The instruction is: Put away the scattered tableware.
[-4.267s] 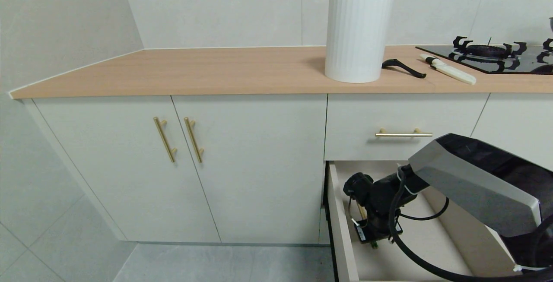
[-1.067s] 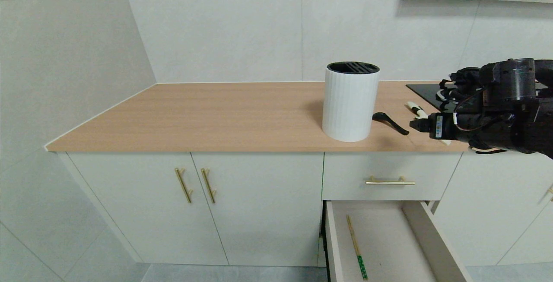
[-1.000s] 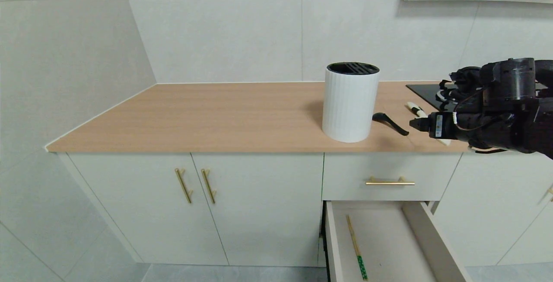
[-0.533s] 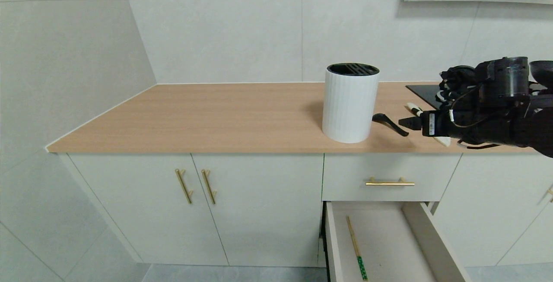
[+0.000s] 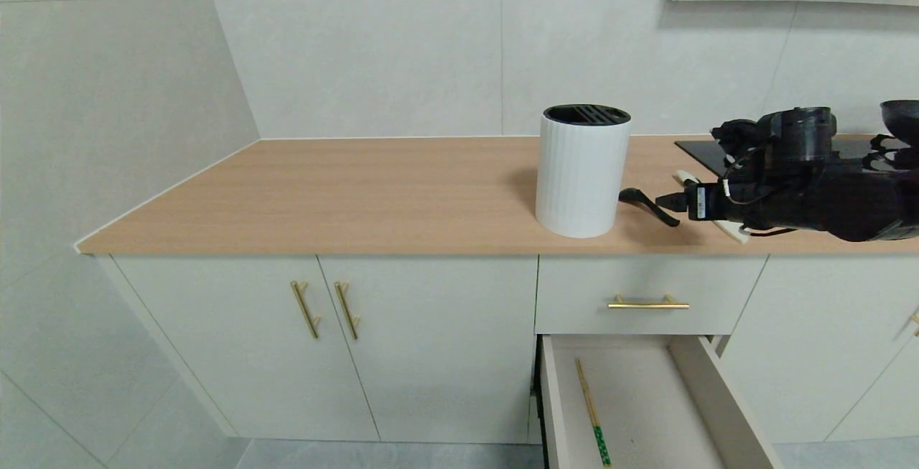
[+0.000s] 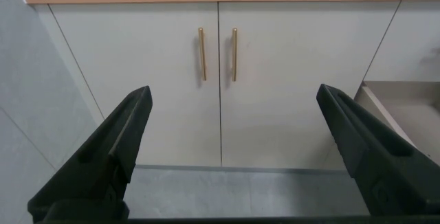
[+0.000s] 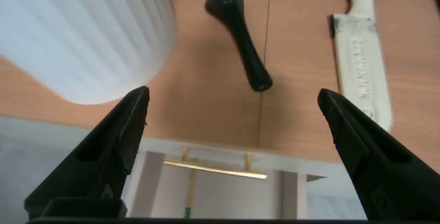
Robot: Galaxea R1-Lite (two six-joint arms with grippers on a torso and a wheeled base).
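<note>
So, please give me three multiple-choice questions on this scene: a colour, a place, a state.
1. What colour is the spoon on the counter, beside the white holder? A red; B black; C green.
2. Where do the chopsticks lie? A on the counter; B in the open drawer; C in the holder.
3. The right gripper's fingers are: A open; B shut on the spoon; C shut on the chopsticks.
Key: B, dark all over; B, they rest on its floor; A, wide gap, nothing held.
</note>
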